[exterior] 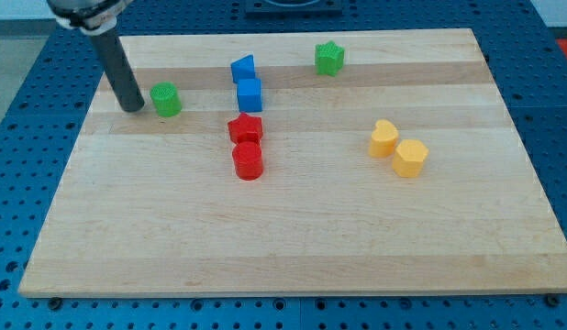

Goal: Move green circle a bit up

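One green circle (166, 100) sits near the surface's (293, 247) upper left, my tip (134, 107) just beside its left, not below it as an upward push needs; no jaws exist.

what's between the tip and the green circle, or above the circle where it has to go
Nothing visible. My tip sits just to the view's left of the green circle, with only a sliver of bare board between them. Toward the view's top, the wooden board shows no block above the circle.
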Robot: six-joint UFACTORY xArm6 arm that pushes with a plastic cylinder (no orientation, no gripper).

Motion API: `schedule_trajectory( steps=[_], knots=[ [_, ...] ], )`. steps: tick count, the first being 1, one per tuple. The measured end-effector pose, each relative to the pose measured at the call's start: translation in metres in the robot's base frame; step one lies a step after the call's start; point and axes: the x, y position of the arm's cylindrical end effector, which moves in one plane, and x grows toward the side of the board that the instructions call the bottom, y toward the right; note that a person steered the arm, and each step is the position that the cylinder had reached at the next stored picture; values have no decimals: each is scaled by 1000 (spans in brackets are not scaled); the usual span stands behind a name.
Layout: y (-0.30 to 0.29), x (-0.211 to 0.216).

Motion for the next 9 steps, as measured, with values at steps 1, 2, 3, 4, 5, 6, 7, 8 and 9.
schedule_trajectory(
  steps=[1, 2, 3, 4, 5, 6, 7, 8, 9],
  knots=[
    [22, 35],
    [22, 54],
    [26, 47],
    [30, 11],
    [30, -35],
    [30, -72],
    [30, -107],
    [30, -104],
    [28, -70]
  ],
)
